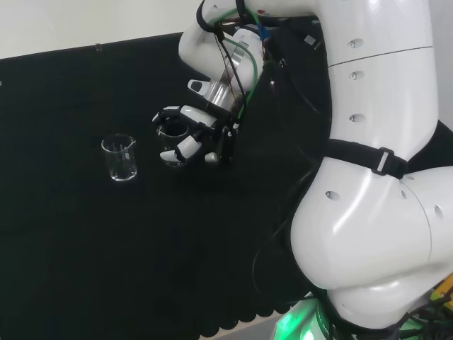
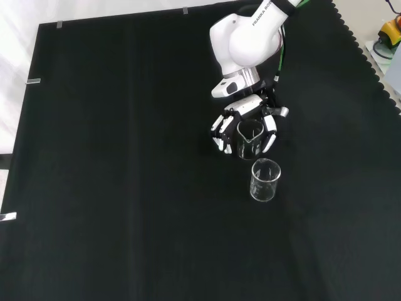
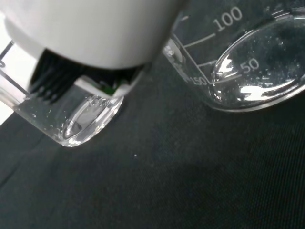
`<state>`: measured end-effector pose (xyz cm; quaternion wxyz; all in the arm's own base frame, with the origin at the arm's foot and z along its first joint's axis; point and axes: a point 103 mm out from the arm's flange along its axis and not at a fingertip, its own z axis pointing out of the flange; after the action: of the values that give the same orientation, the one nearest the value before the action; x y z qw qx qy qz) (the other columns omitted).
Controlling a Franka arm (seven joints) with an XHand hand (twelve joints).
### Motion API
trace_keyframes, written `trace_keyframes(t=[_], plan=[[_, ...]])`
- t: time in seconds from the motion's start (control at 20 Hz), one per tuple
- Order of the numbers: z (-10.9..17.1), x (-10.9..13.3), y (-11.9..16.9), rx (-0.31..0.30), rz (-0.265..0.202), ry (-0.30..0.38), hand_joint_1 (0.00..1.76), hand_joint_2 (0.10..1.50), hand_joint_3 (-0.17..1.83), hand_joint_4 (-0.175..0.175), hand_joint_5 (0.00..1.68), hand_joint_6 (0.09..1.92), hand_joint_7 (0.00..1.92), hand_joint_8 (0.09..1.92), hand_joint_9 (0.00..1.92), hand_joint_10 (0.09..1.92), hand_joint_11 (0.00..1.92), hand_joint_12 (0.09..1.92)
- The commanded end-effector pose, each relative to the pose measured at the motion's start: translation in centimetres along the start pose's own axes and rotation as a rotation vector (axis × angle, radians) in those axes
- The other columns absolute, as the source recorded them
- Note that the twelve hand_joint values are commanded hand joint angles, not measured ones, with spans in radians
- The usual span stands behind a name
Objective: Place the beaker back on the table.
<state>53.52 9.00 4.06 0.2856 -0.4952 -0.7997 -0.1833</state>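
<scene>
Curling my black and white hand (image 2: 245, 128) round a small clear glass beaker (image 2: 249, 138), I have fingers on both of its sides, seen in the front view. That held beaker is a short, straight-walled cylinder with a flared rim and a little pouring spout, and it looks empty. In the head view it shows dark between my fingers (image 1: 185, 147), upright or nearly so, low over the black cloth-covered counter (image 2: 125, 188); whether its base touches the cloth I cannot tell.

A second clear glass beaker (image 2: 265, 180) of much the same shape stands free on the cloth. In the front view it is just nearer than the held one, close beside it but apart; in the head view it stands to the left of my hand (image 1: 184, 134), with a gap between.

Printing on the glass shows in the wrist view: white graduation lines run up the wall of the close, large beaker (image 3: 248, 67). I leave the figures beside them unread. Faint white markings on both pieces can be made out in the front view.
</scene>
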Motion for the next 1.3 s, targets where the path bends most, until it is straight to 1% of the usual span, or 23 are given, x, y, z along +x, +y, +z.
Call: trace_keyframes(t=[0.05,0.25,0.7,0.9,1.0,1.15,1.3], plan=[[0.3,-0.2,-0.2,0.039,-0.011,0.005,0.97,0.29,0.93,-0.041,0.36,0.50,0.66,0.62,0.89,0.09,0.23,1.32],[0.1,-0.3,-0.4,0.024,-0.015,0.012,0.95,0.28,0.95,-0.044,0.35,0.41,0.60,0.63,0.85,0.09,0.18,1.33],[-0.4,0.1,-0.7,0.033,-0.019,-0.004,0.90,0.27,0.93,-0.051,0.36,0.34,0.58,0.63,0.83,0.09,0.16,1.34],[-0.6,0.4,-0.9,0.017,-0.020,-0.006,0.89,0.27,0.92,-0.054,0.36,0.31,0.57,0.63,0.82,0.09,0.14,1.34],[-0.2,1.0,-0.5,0.017,-0.018,-0.010,0.89,0.28,0.91,-0.055,0.36,0.29,0.57,0.63,0.82,0.09,0.14,1.34],[-1.4,0.8,-0.9,0.015,-0.017,-0.004,0.89,0.28,0.91,-0.055,0.38,0.25,0.56,0.63,0.82,0.09,0.14,1.34],[-2.3,0.7,-1.4,0.007,-0.008,-0.019,0.88,0.28,0.91,-0.056,0.37,0.23,0.54,0.63,0.80,0.09,0.13,1.34]])
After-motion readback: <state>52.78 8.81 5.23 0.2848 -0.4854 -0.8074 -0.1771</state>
